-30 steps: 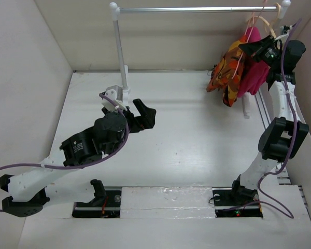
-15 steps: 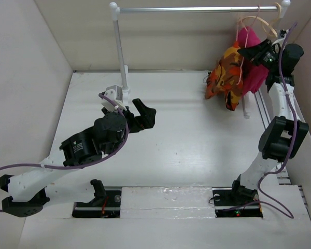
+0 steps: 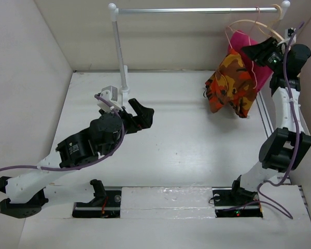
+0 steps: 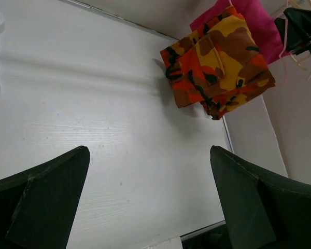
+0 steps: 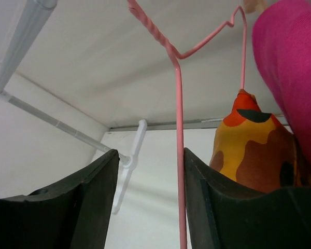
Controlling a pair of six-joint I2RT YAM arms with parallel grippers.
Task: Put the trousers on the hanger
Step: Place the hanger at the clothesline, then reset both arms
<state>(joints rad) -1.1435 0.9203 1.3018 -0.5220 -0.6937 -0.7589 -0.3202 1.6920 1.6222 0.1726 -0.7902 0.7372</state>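
**Desk:** Start at the right pincer. What have you got?

**Operator:** On my right wrist feed the right gripper has its jaws standing apart. The hanger runs straight down through the gap as a thin pink wire with a twisted neck above. It sits close against one finger, and I can't tell whether it actually touches. Nothing is clamped.

**Desk:** And the trousers?

**Operator:** The trousers are just beside that gripper, hanging from the same wire. I see the camouflage cloth rise to a peak where the hanger's far arm comes down to meet it. From the overhead camera they look like a folded bunch, hanging above the far right corner of the table.

**Desk:** What's around them?

**Operator:** A magenta cloth hangs directly behind, touching them, under a pale wooden hanger. Both garments are below the right end of the rail. I can't make out from either view whether the wire hanger's hook is over that rail. The right arm reaches up along the right wall to get there.

**Desk:** Left side?

**Operator:** The left gripper is spread wide with nothing between its fingers. I have it held above the table near the rack's post, well apart from the garments. Its camera looks across the white tabletop toward the trousers, which cast a shadow on the surface beneath them.
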